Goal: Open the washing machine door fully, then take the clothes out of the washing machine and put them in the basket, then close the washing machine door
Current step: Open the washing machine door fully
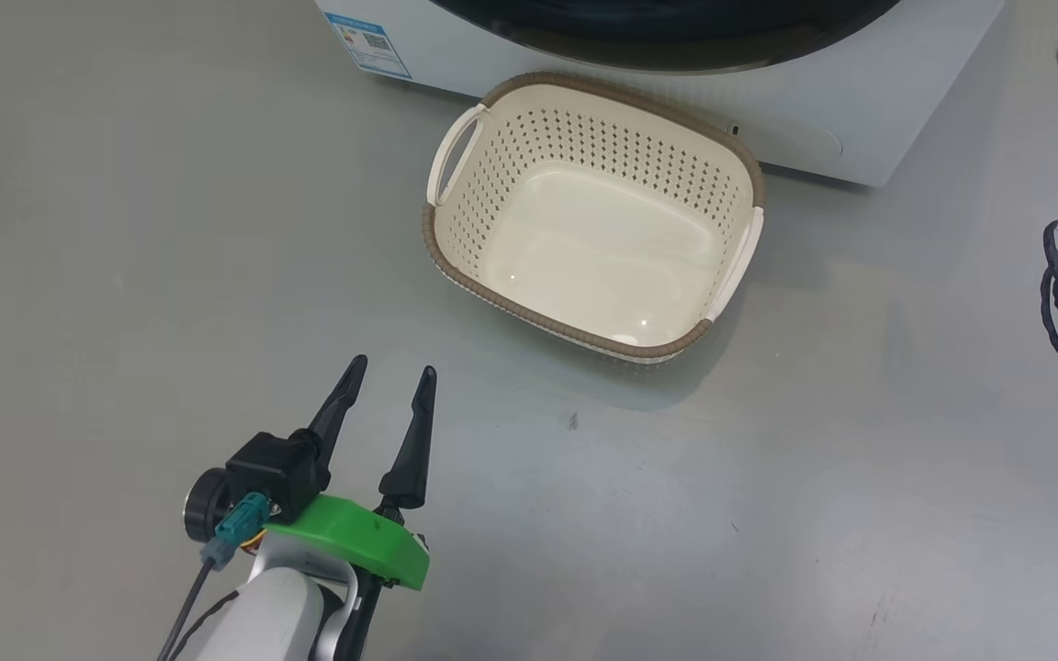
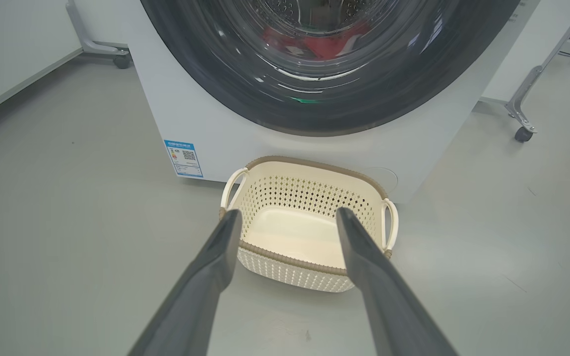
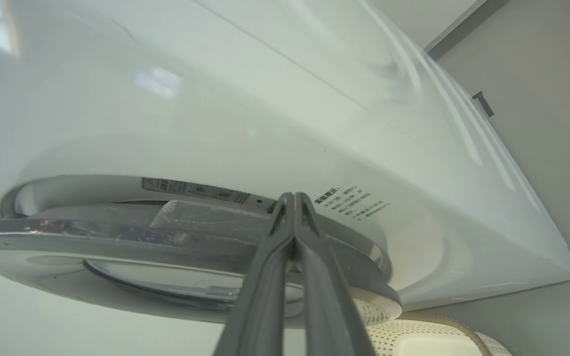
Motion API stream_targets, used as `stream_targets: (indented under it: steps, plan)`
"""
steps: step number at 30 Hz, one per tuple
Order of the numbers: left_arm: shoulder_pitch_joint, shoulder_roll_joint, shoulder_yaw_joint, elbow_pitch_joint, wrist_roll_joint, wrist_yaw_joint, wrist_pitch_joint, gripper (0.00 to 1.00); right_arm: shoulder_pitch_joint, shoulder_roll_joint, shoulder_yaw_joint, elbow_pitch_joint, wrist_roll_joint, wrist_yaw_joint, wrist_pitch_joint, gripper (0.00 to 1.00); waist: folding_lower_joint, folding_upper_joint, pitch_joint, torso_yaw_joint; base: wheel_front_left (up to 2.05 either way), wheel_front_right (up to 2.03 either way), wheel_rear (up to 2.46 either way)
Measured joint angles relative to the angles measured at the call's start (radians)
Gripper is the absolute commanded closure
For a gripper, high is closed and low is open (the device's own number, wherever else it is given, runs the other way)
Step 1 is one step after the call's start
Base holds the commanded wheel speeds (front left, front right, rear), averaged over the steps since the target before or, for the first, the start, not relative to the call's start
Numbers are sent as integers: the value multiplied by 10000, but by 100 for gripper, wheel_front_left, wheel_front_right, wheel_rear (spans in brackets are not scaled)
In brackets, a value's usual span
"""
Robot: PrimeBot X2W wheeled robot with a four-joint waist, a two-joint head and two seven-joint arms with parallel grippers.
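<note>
The left gripper point(image 1: 393, 367) spreads its 2 fingers wide, empty, over the floor near the basket point(image 1: 469, 229). The right gripper point(image 3: 293, 198) is pinched closed, holding nothing, tips at the washing machine door point(image 3: 117, 237) rim; the clothes point(image 2: 319, 47) lie behind its glass.

The basket point(image 1: 584, 147) stands on the floor point(image 1: 125, 275) just before the washing machine point(image 1: 814, 110), below the washing machine door point(image 2: 206, 74). The clothes point(image 2: 322, 45) lie in the drum behind that door. A label sticker point(image 2: 184, 158) sits at the machine's lower left front corner, left of the basket. The left gripper point(image 1: 393, 365) hangs nearer the robot than the basket, to its left and apart from it. The right gripper point(image 3: 292, 197) reaches to the door's rim. Wheeled frame legs stand left point(image 2: 112, 52) and right point(image 2: 522, 123) of the machine.
</note>
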Motion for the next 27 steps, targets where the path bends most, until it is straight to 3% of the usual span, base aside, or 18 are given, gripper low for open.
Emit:
stream_targets:
  steps: [20, 27]
  plan:
    - [-347, -42, -451, -6, -330, 313, 0, 0, -1169, 73, -671, 976, 1649, -157, 1693, 100, 0, 0, 441, 626, 0, 0, 0]
    - [-348, -42, -690, -13, -489, 347, 0, 0, -1652, -136, -780, 1112, 1756, -176, 1990, 100, 0, 0, 503, 750, 0, 0, 0]
